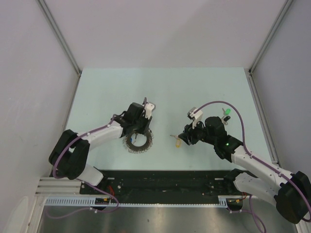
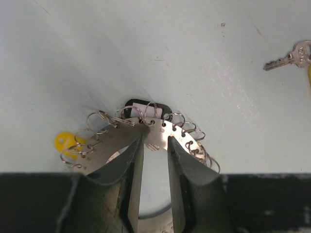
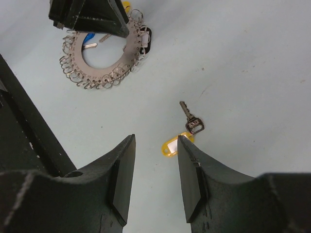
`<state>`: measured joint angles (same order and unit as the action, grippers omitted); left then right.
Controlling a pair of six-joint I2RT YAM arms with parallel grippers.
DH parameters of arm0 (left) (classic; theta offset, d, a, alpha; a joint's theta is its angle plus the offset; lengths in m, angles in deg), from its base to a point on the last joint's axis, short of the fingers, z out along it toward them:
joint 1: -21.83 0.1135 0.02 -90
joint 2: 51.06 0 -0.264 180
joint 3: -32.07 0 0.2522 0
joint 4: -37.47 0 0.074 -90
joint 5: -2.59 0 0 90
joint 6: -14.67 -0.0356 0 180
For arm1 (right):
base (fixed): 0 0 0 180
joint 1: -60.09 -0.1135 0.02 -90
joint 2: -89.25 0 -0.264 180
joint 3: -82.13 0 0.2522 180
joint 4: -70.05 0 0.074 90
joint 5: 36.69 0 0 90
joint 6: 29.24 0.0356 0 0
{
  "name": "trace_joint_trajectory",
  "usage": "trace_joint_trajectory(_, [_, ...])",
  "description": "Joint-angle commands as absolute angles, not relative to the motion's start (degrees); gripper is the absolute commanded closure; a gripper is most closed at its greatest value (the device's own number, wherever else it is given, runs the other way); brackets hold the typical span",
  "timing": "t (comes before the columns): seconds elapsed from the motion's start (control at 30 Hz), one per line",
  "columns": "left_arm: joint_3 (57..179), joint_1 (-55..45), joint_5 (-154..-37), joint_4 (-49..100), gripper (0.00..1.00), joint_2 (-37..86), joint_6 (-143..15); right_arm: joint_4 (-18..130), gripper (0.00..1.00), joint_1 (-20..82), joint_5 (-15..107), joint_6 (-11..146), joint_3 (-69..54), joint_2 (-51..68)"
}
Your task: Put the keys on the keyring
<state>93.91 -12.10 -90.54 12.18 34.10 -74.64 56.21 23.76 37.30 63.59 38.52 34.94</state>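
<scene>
The keyring (image 1: 146,145) is a flat grey metal ring edged with many small wire loops, lying on the table left of centre. My left gripper (image 2: 155,138) stands over its far band (image 2: 156,127), jaws slightly apart and not clamping it. A blue tag (image 3: 88,40), a yellow tag (image 2: 63,141) and a black tag (image 2: 146,104) lie at the ring. A loose silver key (image 3: 190,119) with a yellow tag (image 3: 173,145) lies just beyond my right gripper (image 3: 155,141), which is open and empty.
A small green-capped piece (image 1: 226,113) lies behind the right arm. The black base rail (image 1: 160,182) runs along the near table edge. Grey walls close in the table on three sides.
</scene>
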Motion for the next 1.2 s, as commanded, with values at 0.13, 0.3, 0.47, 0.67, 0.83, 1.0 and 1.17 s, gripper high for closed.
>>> trace_joint_trajectory(0.13, [90.0, -11.7, -90.0, 21.0, 0.7, 34.5, -65.2, 58.6, 0.55, 24.1, 36.3, 63.2, 39.0, 35.7])
trace_joint_trajectory(0.3, [90.0, -10.9, -89.9, 22.8, 0.71, 36.6, -63.8, 58.6, 0.55, 24.1, 36.3, 63.2, 39.1, 35.9])
trace_joint_trajectory(0.47, [90.1, -10.2, -89.3, 23.4, 0.71, 37.9, -62.4, 58.4, 0.55, 24.1, 36.3, 63.1, 39.2, 35.9])
trace_joint_trajectory(0.67, [90.6, -10.1, -89.8, 23.4, 0.71, 39.4, -62.0, 58.3, 0.55, 24.1, 36.5, 63.2, 39.1, 35.8])
trace_joint_trajectory(0.83, [90.7, -9.7, -88.6, 23.5, 0.72, 39.7, -61.9, 58.2, 0.55, 24.2, 36.5, 63.2, 39.1, 35.7])
trace_joint_trajectory(1.0, [90.6, -9.5, -89.0, 23.4, 0.72, 40.2, -61.7, 58.3, 0.55, 24.3, 36.4, 63.2, 39.1, 35.5])
trace_joint_trajectory(1.17, [90.7, -9.3, -90.2, 25.5, 0.73, 40.7, -61.6, 58.2, 0.55, 24.2, 36.6, 63.1, 39.1, 35.4])
